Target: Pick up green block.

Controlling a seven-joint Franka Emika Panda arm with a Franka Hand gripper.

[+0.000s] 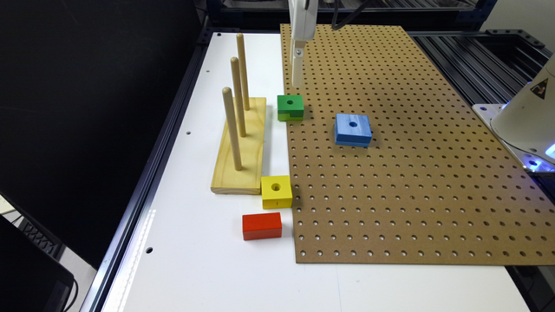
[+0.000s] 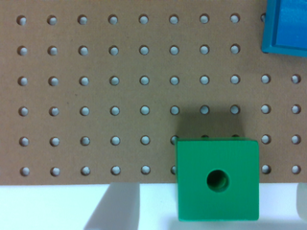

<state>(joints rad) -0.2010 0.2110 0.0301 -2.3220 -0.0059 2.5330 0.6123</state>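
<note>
**Green block waiting under a spread gripper**

Wrist view: the green block (image 2: 217, 179) is seen from above, straddling the edge where the brown pegboard (image 2: 96, 96) meets the white table (image 2: 48, 206). Two pale fingers (image 2: 115, 208) are seen at either side of the block, well spread, with nothing held between them; the gripper (image 2: 208, 211) is released. A corner of the blue block (image 2: 285, 26) is seen further off on the board.

In the exterior view the gripper (image 1: 297, 76) hangs just above the green block (image 1: 290, 107), which rests beside the peg stand (image 1: 240, 143) and apart from the yellow block (image 1: 276, 191) and red block (image 1: 261, 225).

The block is judged to be painted wood: light, rigid, unlikely to be damaged, though its smooth paint may prove slippery. Two opposite flat side faces of the darker upper part are best taken, above the notched lighter band, with the block centred between the fingers first.
</note>
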